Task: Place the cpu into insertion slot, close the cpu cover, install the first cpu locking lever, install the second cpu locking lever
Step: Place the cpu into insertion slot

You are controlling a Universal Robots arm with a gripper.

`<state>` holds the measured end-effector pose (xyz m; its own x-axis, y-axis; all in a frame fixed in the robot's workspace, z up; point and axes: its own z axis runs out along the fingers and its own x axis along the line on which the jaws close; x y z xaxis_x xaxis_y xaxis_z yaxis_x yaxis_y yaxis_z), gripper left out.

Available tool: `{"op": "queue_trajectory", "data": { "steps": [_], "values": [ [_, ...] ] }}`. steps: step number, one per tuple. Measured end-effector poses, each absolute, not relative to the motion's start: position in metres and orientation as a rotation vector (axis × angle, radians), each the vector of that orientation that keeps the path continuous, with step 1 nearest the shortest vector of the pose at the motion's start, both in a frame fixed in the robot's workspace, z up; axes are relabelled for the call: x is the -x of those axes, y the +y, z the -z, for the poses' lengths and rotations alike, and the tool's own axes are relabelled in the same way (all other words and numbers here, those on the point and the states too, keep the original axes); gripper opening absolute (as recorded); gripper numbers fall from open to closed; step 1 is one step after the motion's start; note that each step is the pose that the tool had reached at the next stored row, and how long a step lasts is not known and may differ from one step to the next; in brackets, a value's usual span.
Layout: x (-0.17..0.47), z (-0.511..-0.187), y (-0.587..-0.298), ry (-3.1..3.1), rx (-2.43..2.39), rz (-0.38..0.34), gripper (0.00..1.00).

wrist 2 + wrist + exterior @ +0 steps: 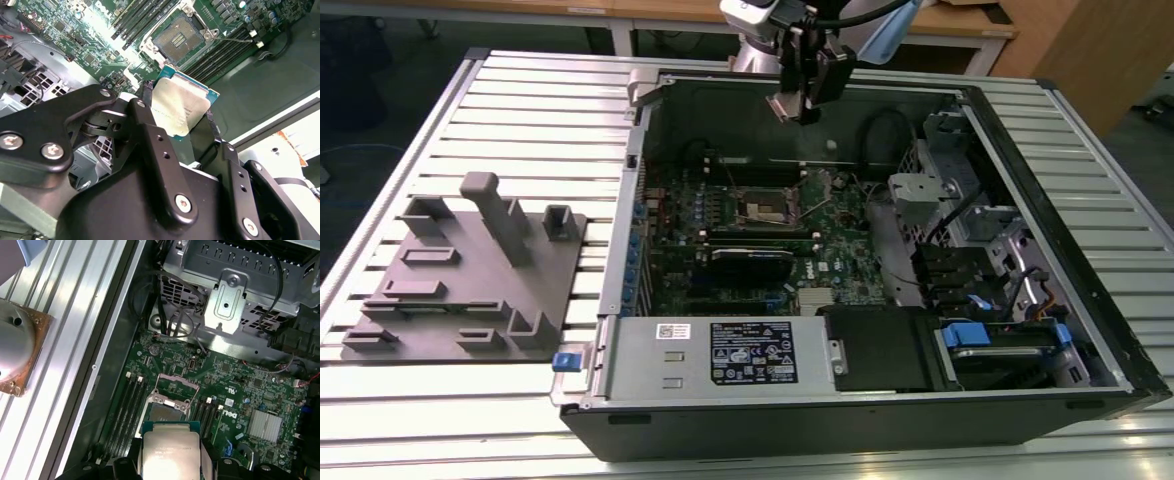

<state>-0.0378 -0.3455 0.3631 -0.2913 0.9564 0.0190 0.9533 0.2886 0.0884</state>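
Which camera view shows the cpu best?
The second wrist view: the cpu appears large, metal top and green edge clear. The first wrist view has it cut by the frame edge; the exterior view shows a small pale piece at the gripper.

Looks like a robotics workshop: ribbed aluminium worktable [520, 110], opened black metal computer tower [854, 425] upon it, pale wooden desks [961, 25] at far side.

Gripping the cpu [180, 107], a flat silver-grey square, by two opposite edges, tilted in the air above the insertion slot [177, 40]; baring that dark-framed socket's pale grid, the cpu cover [170, 401] standing swung open.
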Motion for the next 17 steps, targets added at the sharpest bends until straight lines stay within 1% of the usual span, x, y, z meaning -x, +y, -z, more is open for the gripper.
{"op": "queue_trajectory", "data": {
  "steps": [17],
  "values": [
    [0.0378, -0.363, -0.3455, 2.468, -1.876, -0.127, 0.54]
  ]
}}
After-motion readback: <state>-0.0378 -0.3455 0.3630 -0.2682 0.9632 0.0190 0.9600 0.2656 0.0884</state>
